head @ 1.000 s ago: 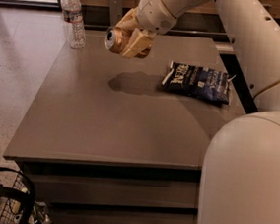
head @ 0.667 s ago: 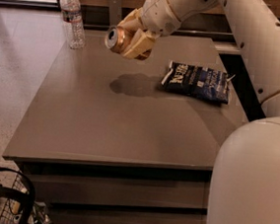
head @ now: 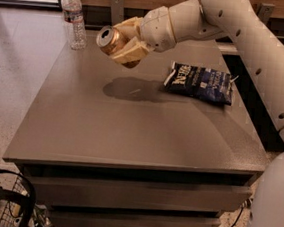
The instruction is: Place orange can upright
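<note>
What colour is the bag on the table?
The bag is dark blue with white lettering, in the camera view. The gripper holds the can above the table.

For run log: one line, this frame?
gripper: shut on can, above table | can: tilted, not placed | bag: right | bottle: far-left

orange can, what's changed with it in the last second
Little: the gripper, shut on the orange can, edged slightly left above the table, can still tilted, top facing left. The arm behind it swung out to the right. Water bottle and chip bag stayed put.
</note>
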You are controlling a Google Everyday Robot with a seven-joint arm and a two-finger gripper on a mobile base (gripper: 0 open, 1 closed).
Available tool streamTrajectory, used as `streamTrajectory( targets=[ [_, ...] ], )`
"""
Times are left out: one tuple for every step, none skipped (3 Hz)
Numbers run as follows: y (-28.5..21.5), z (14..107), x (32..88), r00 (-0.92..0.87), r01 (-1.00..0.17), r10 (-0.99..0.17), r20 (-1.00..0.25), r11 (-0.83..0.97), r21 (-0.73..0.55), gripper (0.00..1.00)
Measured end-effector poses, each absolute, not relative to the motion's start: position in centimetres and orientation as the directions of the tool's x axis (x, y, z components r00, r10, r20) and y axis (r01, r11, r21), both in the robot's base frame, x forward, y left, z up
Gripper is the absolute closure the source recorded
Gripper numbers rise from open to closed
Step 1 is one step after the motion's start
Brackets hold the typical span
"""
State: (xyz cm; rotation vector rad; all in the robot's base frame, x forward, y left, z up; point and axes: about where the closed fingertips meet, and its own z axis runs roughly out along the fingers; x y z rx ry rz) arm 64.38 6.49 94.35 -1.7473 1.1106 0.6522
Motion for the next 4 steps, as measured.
streamTrajectory(
  targets=[
    [6.7, 94.3, 64.2, 0.449, -0.893, -0.382, -0.808, -0.153, -0.424, 1.00],
    [8.3, 95.1, 62.1, 0.437, -0.900, -0.228, -0.870, -0.122, -0.419, 1.00],
    [8.8, 95.9, 59.4, 0.380, -0.925, -0.124, -0.917, -0.061, -0.375, 1.00],
    [8.7, 96.5, 58.1, 0.297, -0.955, -0.101, -0.950, -0.029, -0.295, 1.00]
  ],
)
